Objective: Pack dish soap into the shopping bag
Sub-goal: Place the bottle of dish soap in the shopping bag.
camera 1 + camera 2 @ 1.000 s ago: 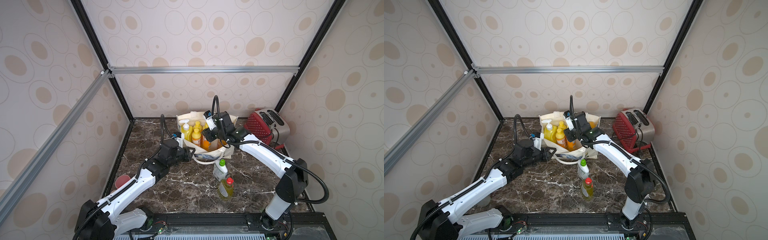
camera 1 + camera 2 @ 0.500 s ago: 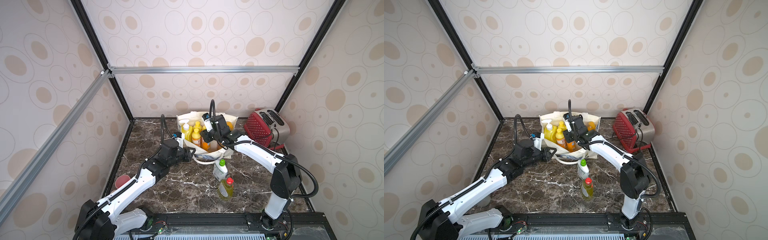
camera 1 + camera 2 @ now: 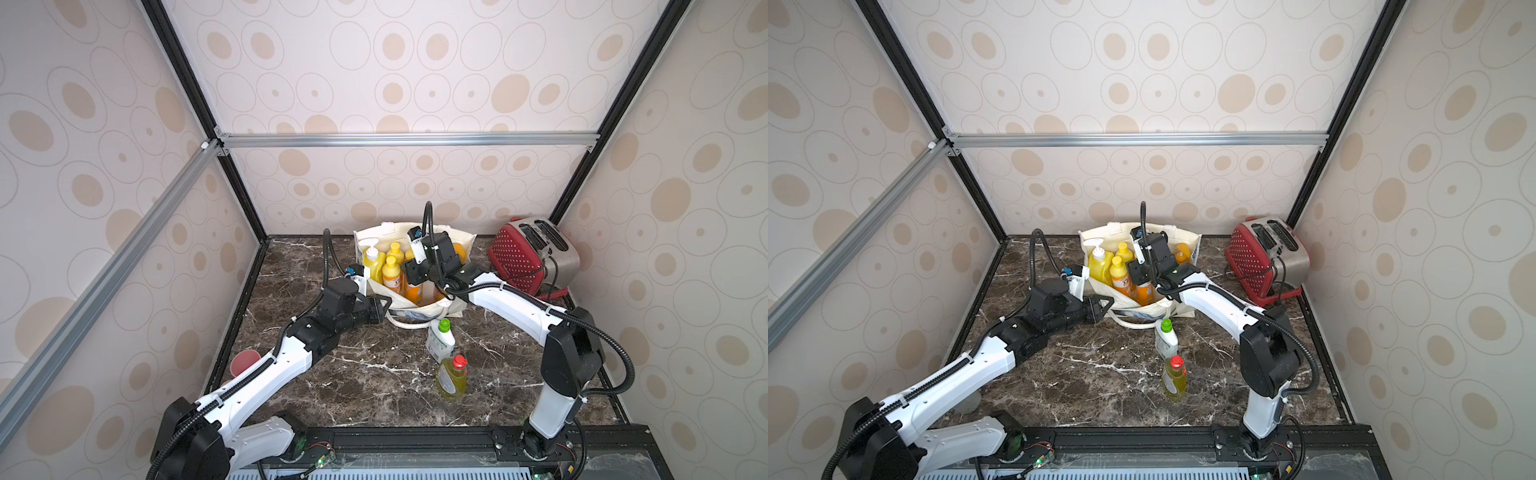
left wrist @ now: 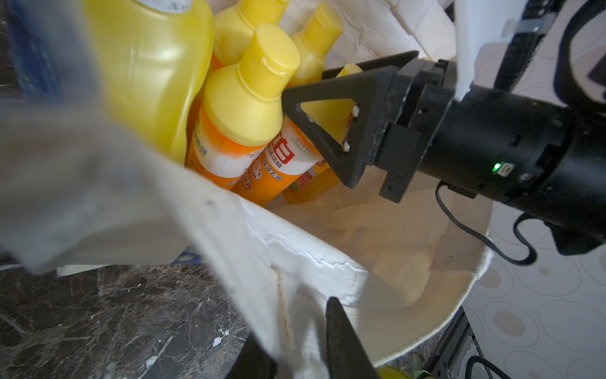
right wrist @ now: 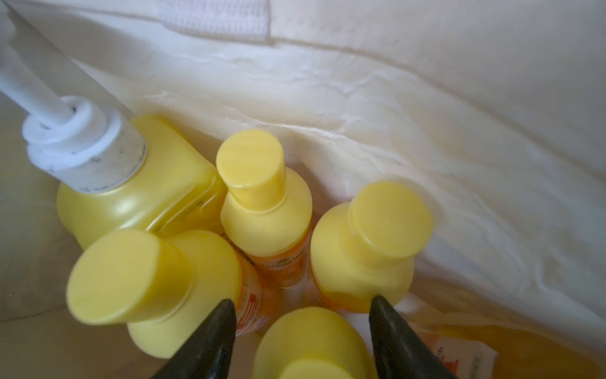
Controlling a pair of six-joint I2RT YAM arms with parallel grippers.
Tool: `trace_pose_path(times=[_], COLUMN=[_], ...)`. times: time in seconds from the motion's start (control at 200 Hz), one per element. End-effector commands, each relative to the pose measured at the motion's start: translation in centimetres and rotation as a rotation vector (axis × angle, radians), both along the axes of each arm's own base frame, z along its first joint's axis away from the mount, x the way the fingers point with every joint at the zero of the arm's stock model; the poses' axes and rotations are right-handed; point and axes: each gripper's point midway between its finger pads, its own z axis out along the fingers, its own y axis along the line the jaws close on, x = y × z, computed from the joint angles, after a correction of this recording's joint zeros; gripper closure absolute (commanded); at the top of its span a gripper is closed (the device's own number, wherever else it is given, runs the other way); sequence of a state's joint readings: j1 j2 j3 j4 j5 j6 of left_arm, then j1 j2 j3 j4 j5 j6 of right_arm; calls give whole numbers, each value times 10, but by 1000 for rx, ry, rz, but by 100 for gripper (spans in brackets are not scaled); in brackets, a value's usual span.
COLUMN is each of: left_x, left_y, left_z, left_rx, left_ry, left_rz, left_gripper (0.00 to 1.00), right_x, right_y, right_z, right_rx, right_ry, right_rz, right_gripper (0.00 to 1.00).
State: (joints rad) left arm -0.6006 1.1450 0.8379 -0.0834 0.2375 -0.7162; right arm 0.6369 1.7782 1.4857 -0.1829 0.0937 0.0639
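Right gripper [image 5: 301,300] is down inside the shopping bag [image 3: 386,232]. Its fingers are spread either side of a small orange bottle [image 5: 311,338], which stands between them with a gap showing on one side. Packed next to it are three more small orange bottles [image 5: 262,197] and the big yellow pump bottle [image 5: 137,193], all upright; the amber bottle [image 3: 457,249] is at the bag's far corner. Left gripper [image 4: 295,354] is pinched on the bag's near rim, with the cloth running between its fingers.

The white green-capped bottle [image 3: 439,340] and the yellow-green red-capped bottle [image 3: 452,376] stand upright on the table [image 3: 365,395] just in front of the bag, well apart from both grippers.

Compared with a second ago, the right gripper sits lower — deeper in the bag. The left arm and the two bottles outside have not moved.

The table is dark marble-patterned. A red toaster [image 3: 528,257] is at the back corner and a red cup [image 3: 245,361] at the left edge. Walls are beige with a circle print, with a black and aluminium frame.
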Motion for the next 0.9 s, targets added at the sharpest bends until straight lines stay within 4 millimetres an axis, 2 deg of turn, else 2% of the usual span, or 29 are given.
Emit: trace_pose_path(times=[0.0,0.085,0.21,0.321,0.386,0.541,0.671,0.796,0.896], left_x=[-3,-3,-3,-4,-4,-4,-4,-5,-7], left_y=[-7,-7,-7,-6,-7,-6,-6,-6,-4], left_z=[1,2,3,3,3,4,5,6,6], left_rx=[6,4,6,9,10,11,8,6,6], left_ry=[-6,-9,-9,-9,-8,-11,-14,-16,-16], left_rz=[-37,-36,-37,-39,-41,-41,-40,-41,-37], left_gripper=[75,74,74,74,74,74,74,74,74], right_x=[3,-1,-12,-25,-32,-51,-61,-59,-51], right_y=[1,0,-3,-17,-28,-46,-48,-45,-41], right_z=[32,45,73,93,96,80,60,46,42], right_rx=[55,66,85,80,58,30,20,10,7], right_ry=[-61,-64,-73,-49,-6,145,227,254,249], right_rz=[-1,11,31,41,37,70,112,126,122], right_gripper=[28,26,26,26,25,24,29,33,34])
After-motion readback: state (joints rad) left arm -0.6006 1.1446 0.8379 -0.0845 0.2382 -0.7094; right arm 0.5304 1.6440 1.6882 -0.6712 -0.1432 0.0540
